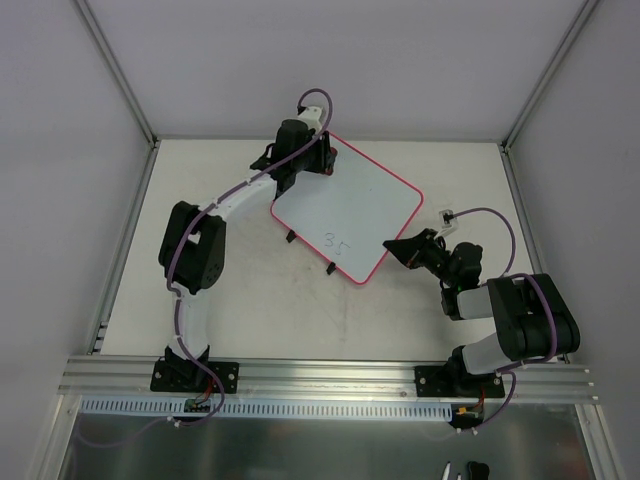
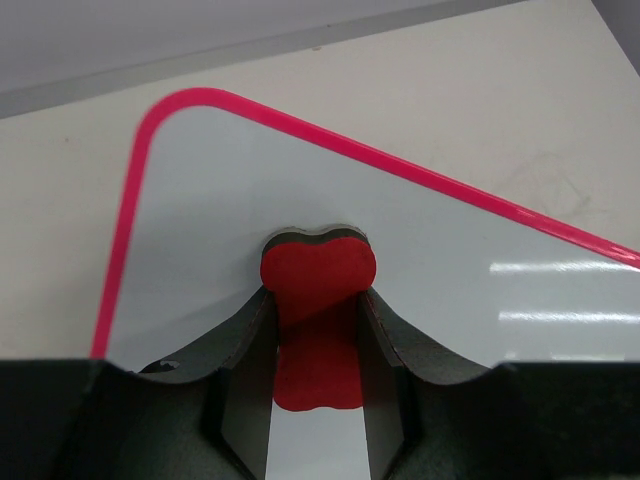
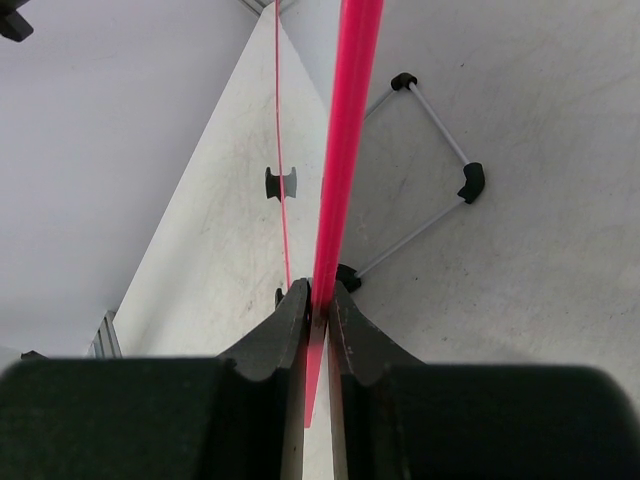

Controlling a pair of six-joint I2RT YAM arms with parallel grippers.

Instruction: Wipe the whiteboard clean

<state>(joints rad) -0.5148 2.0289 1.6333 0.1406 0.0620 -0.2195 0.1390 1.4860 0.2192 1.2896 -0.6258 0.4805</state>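
The whiteboard (image 1: 345, 210), white with a pink-red rim, lies at an angle in the middle of the table. Dark writing "35" (image 1: 337, 241) sits near its near edge, by two black clips (image 1: 331, 268). My left gripper (image 1: 325, 155) is at the board's far corner, shut on the small red bone-shaped eraser (image 2: 318, 265), which rests against the white surface (image 2: 300, 190) near the rounded corner. My right gripper (image 1: 393, 246) is shut on the board's right rim (image 3: 345, 150), seen edge-on between its fingers (image 3: 296, 320).
A thin wire frame with black corner pieces (image 3: 470, 182) shows beside the rim in the right wrist view. An aluminium rail (image 1: 330, 375) runs along the table's near edge. Enclosure walls stand on the left, right and back.
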